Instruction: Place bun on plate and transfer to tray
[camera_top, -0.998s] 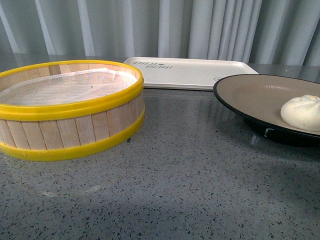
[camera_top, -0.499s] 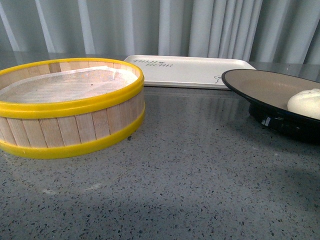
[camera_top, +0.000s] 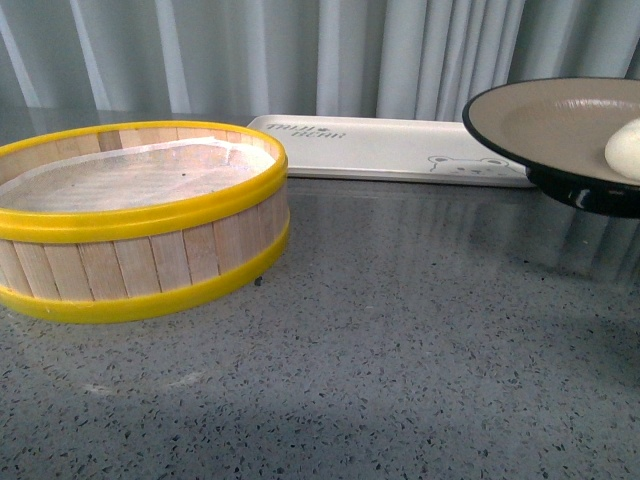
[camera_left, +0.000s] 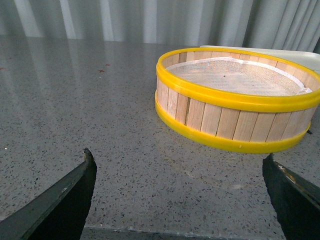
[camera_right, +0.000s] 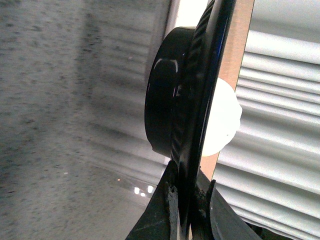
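Note:
The plate (camera_top: 545, 115), beige inside with a black rim and foot, hangs in the air at the right, above the table and just in front of the tray's right end. The white bun (camera_top: 624, 150) lies on it at the frame's right edge. The cream-white tray (camera_top: 380, 145) with dark lettering and a bear drawing lies at the back. In the right wrist view my right gripper (camera_right: 189, 192) is shut on the plate's black rim (camera_right: 200, 100), with the bun (camera_right: 222, 120) behind it. My left gripper (camera_left: 180, 170) is open and empty, low over the table.
A yellow-rimmed wooden steamer basket (camera_top: 135, 215) lined with white paper stands at the left; it also shows in the left wrist view (camera_left: 235, 100). The table is grey speckled stone (camera_top: 380, 360). Pale curtains hang behind.
The plate with the bun has risen off the table and moved right and back, toward the tray. The tray's bear drawing has come into view below it.

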